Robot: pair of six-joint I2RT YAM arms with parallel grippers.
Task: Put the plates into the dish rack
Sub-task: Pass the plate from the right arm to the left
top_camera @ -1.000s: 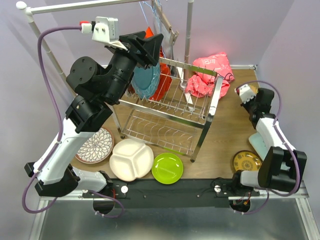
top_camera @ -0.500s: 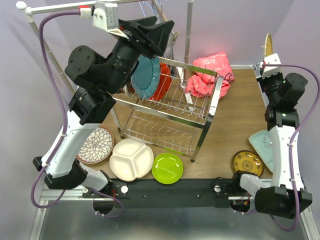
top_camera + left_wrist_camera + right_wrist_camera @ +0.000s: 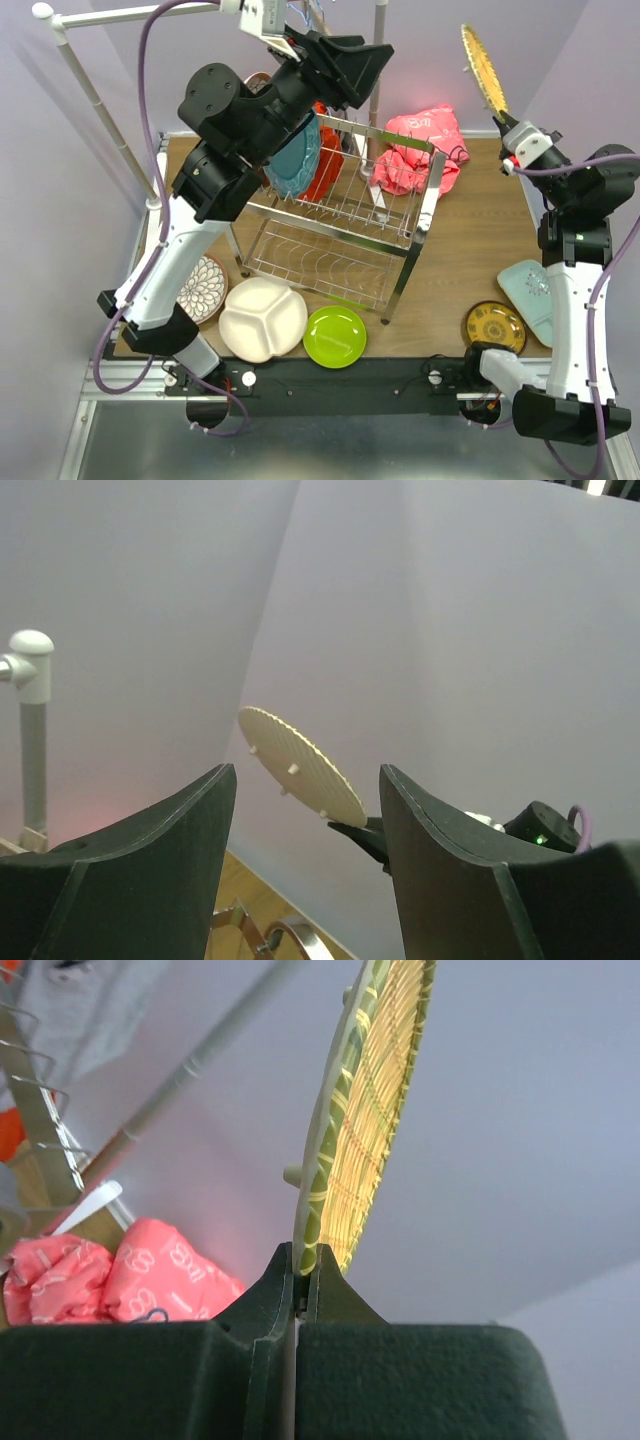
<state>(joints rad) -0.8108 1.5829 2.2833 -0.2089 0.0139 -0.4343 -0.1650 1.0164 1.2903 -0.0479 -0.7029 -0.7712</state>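
Yellow plate (image 3: 483, 66) rim betw right tool (image 3: 503, 122) tips

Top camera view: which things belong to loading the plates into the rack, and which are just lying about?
Job: dish rack; yellow plate in the right gripper; teal plate and orange plate in the rack; white divided plate, lime plate, floral plate, gold-patterned plate and pale aqua plate on the table.
Lying about: pink cloths; white clothes rail.

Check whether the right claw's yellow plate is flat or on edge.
On edge: the yellow plate stands tilted above the right claw, pinched by its lower rim.
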